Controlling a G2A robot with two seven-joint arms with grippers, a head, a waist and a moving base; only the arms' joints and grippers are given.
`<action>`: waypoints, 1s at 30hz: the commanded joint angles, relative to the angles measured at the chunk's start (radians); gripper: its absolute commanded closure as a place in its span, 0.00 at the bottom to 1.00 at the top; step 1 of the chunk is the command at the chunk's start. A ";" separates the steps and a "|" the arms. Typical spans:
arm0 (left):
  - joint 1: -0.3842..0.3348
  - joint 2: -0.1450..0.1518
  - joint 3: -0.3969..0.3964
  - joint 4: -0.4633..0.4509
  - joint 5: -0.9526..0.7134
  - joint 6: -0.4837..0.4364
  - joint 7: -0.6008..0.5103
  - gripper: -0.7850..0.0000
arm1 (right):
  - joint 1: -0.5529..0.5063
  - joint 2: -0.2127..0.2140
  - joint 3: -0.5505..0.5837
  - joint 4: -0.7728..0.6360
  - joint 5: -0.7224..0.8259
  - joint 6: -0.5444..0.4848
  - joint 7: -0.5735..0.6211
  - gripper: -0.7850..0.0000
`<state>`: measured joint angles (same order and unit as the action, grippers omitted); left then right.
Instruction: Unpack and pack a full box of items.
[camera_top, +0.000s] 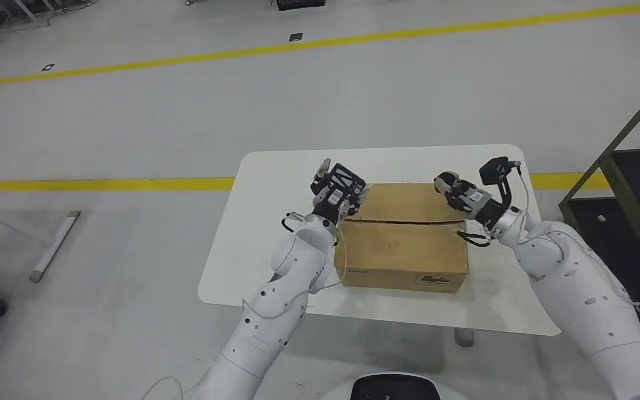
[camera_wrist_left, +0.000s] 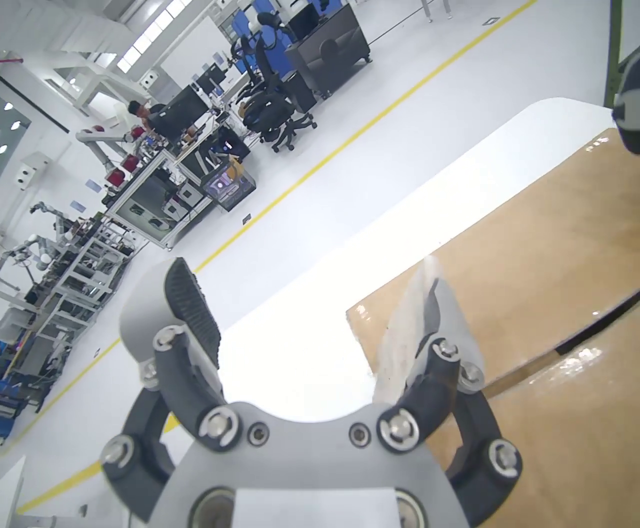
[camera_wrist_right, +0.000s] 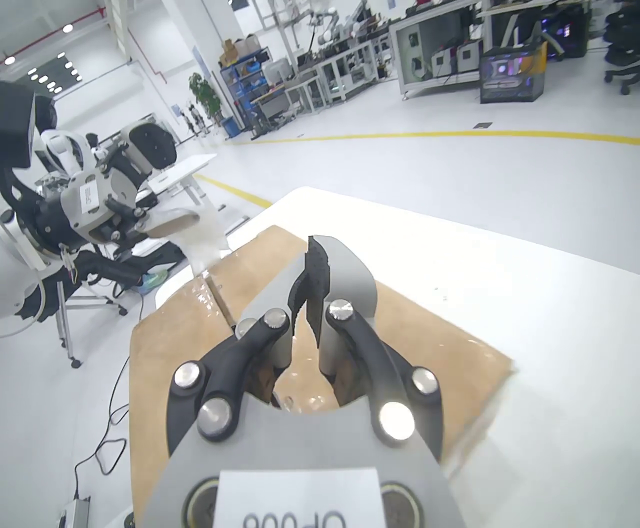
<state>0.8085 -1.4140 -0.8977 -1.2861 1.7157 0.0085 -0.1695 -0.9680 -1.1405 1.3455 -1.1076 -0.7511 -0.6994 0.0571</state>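
Midway across the white rounded tabletop (camera_top: 262, 255) sits the closed brown cardboard box (camera_top: 405, 245). The left tool (camera_wrist_left: 302, 280) gapes wide and empty at its corner. The right tool (camera_wrist_right: 311, 272), pinched together and empty, hovers over the lid. Unpacking looks barely begun; next, the flaps need parting along the seam.
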 joint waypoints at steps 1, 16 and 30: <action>-0.009 -0.007 0.020 0.007 -0.001 -0.011 0.006 0.00 | -0.026 0.011 0.048 -0.027 0.002 0.009 0.004 1.00; -0.084 -0.094 0.214 0.088 -0.015 -0.099 0.066 0.00 | -0.268 0.069 0.338 -0.162 0.049 0.057 0.021 1.00; -0.147 -0.193 0.340 0.163 -0.034 -0.111 0.089 0.00 | -0.401 0.085 0.446 -0.188 0.125 0.026 0.040 1.00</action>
<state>0.6645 -1.6029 -0.5578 -1.1220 1.6791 -0.1043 -0.0804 -1.3684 -1.0554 1.7939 -1.2956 -0.6356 -0.6664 0.0904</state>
